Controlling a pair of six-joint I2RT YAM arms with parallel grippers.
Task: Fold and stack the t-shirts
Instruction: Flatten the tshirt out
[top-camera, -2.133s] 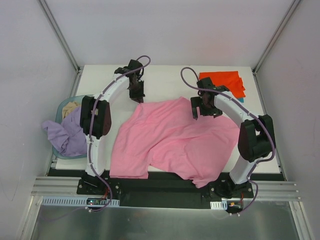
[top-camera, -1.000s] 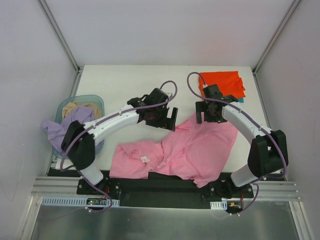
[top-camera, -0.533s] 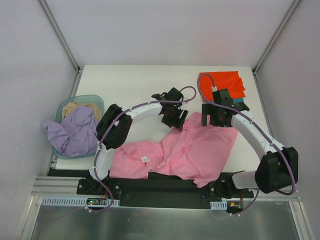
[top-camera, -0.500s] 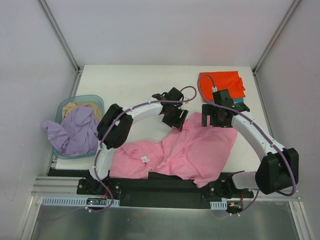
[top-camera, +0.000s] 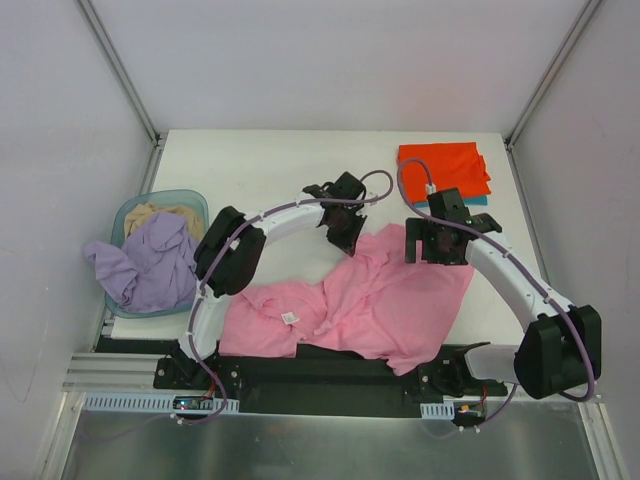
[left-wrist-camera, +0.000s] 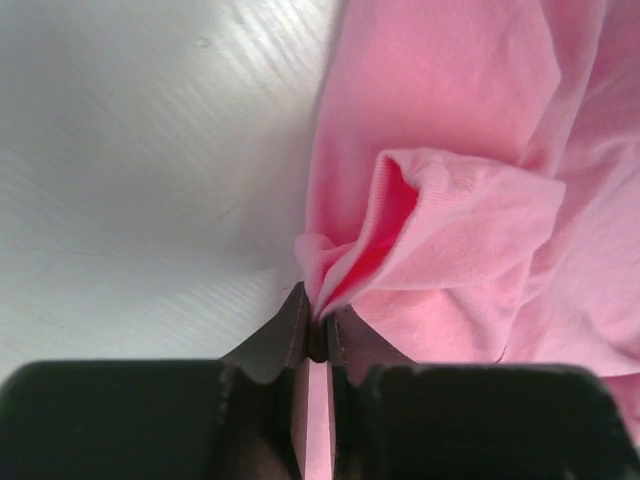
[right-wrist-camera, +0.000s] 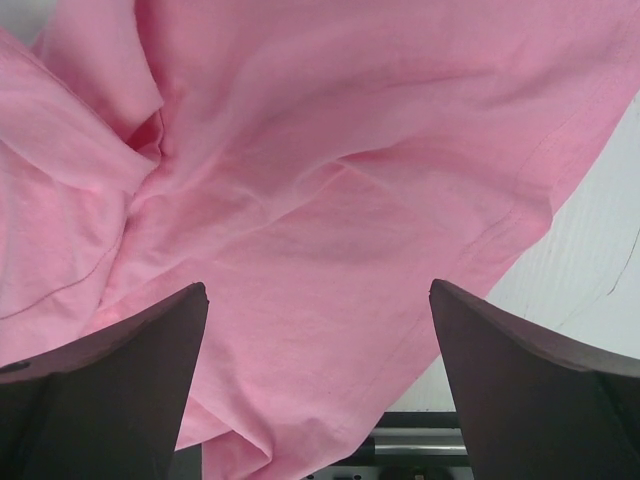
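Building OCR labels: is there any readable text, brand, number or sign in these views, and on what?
No text can be read in any view.
The white tag on the pink shirt: too small to read.

1. The left pincer (left-wrist-camera: 317, 335): two dark fingers (left-wrist-camera: 275, 345) converge at lower centre, the jaws pressed together on a thin pinch of cloth.
2. The pink t-shirt (left-wrist-camera: 470, 150): crumpled, filling the right half. A ribbed edge rises as a hollow, open fold directly above the pinch.
3. The surface (left-wrist-camera: 140, 150): white and faintly streaked, occupying the left half. The shirt's left margin rests on it.
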